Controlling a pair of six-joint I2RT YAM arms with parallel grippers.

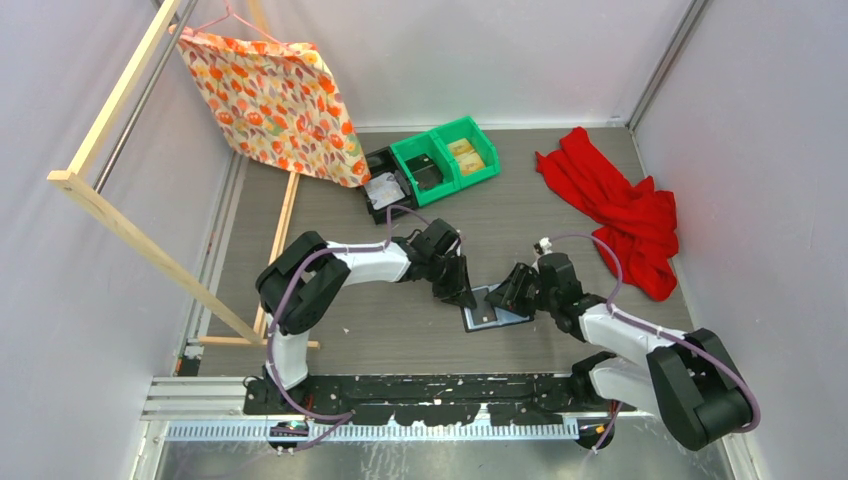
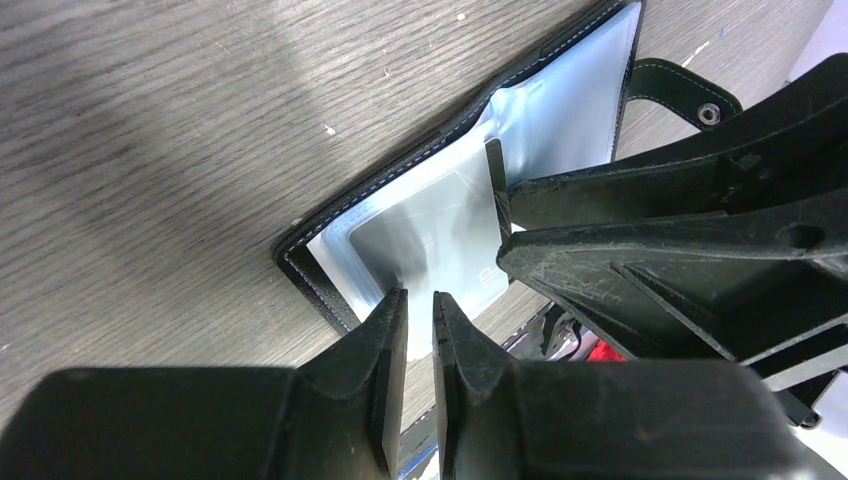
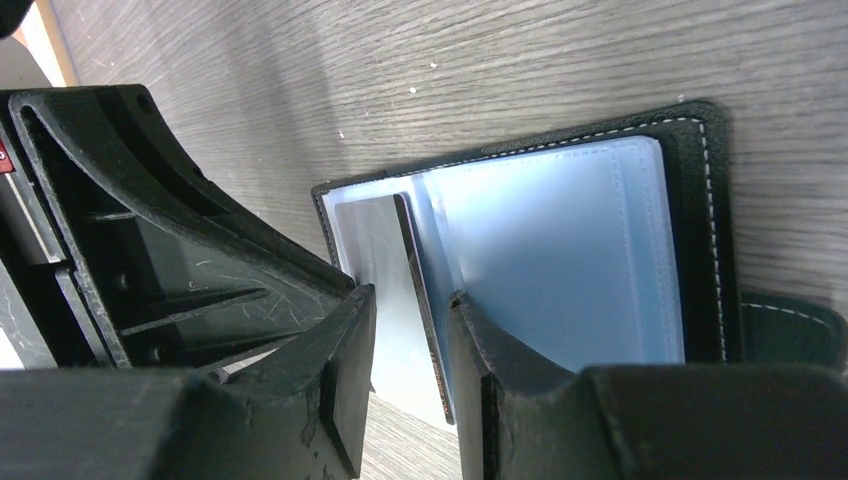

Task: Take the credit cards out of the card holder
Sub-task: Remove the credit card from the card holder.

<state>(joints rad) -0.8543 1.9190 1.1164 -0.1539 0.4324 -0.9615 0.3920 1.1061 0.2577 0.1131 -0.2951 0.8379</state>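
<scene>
Mid-table, the holder lies open and flat, glossy sleeves up, snap tab sticking out past one edge. Both pincers meet over it.

Left pincer is at the holder's outer left edge, fingers pressed almost together, pinching the pale rim of a sleeve. A grey card shows in that sleeve, its near edge right at the tips.

Right pincer comes in from the holder's other side, by the fold. Its fingers are spread a little w/ the card's dark inner edge raised btw them; can't tell if either finger touches it.

Well beyond the holder are green bins w/ a black bin just beside them. A red cloth lies well off to the holder's right.
</scene>
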